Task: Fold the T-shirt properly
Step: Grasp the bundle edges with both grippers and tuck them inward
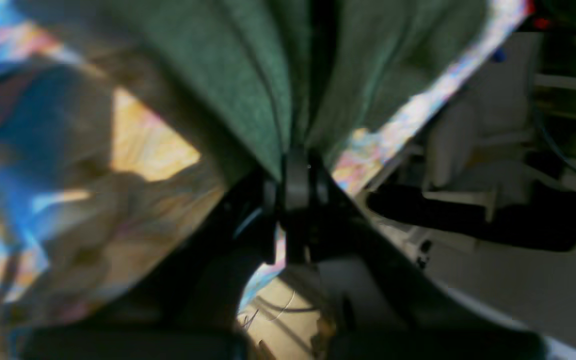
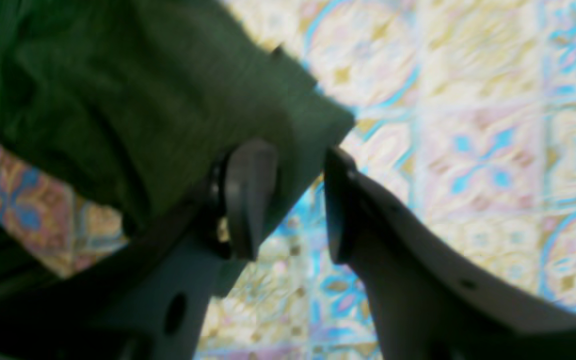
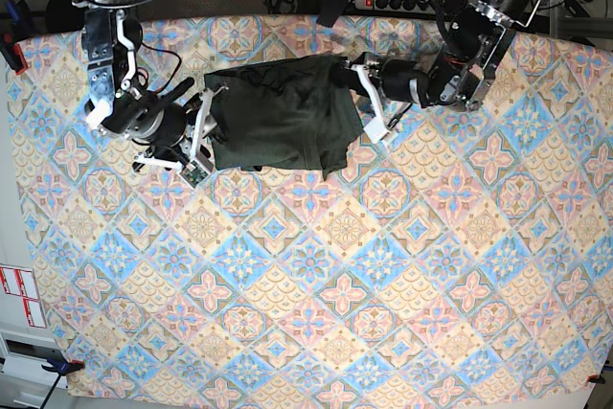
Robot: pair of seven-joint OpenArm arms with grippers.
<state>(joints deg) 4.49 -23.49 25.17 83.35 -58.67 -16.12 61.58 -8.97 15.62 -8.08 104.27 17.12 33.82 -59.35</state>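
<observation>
Overhead view of a table covered by a patterned cloth (image 3: 316, 265) of blue, pink and yellow diamond tiles. A dark olive-green T-shirt (image 3: 278, 117) lies bunched into a rough rectangle near the far edge of the table, left of centre in the base view. Its long axis runs side to side across the table, between the two arms.

The left gripper (image 3: 362, 98), on the right of the base view, sits at the shirt's right edge. Its wrist camera shows the jaws pressed together, pinching a fold of the green fabric (image 1: 248, 80).

The right gripper (image 3: 203, 126), on the left of the base view, is at the shirt's left edge. Its wrist camera shows the jaws apart, with a corner of the shirt (image 2: 158, 100) lying over one finger (image 2: 245, 195); whether that finger touches the fabric is unclear.
</observation>
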